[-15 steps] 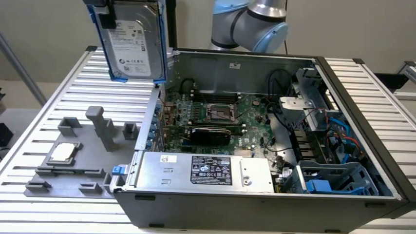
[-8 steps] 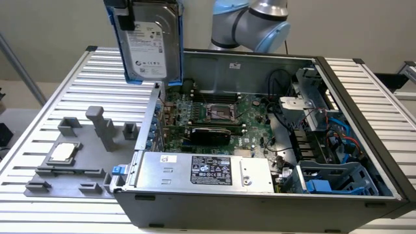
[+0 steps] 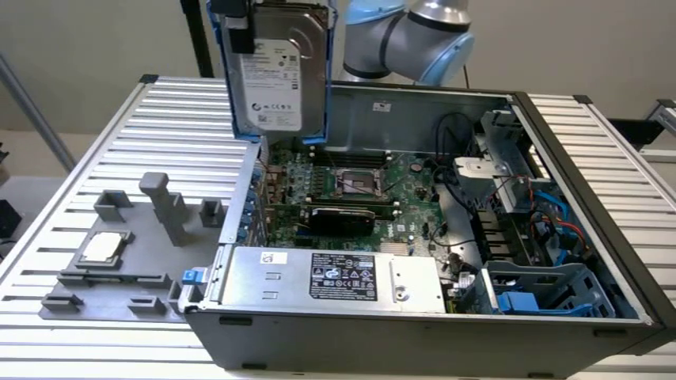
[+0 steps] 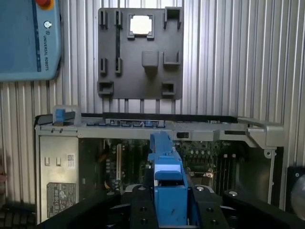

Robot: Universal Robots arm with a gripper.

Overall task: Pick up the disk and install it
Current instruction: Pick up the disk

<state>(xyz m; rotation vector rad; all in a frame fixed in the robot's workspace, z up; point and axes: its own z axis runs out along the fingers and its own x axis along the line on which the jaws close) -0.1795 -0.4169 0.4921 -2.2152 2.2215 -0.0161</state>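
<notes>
The disk [image 3: 278, 67], a silver-grey hard drive with a white label in a bright blue carrier, hangs upright in the air above the far-left corner of the open computer case [image 3: 423, 336]. One black finger [image 3: 239, 30] lies over its top edge. In the wrist view the blue carrier edge [image 4: 166, 167] runs between the black fingers [image 4: 138, 207] of my gripper [image 4: 169, 202], which is shut on it. Below it lies the case's open interior.
A grey fixture plate [image 3: 158, 305] on the slatted table, at the exterior view's left, carries a small square processor chip [image 3: 106, 247]. Inside the case are the motherboard [image 3: 354, 186], a power supply [image 3: 332, 277] and a blue drive bay [image 3: 544, 293]. A blue teach pendant [image 4: 28, 38] lies nearby.
</notes>
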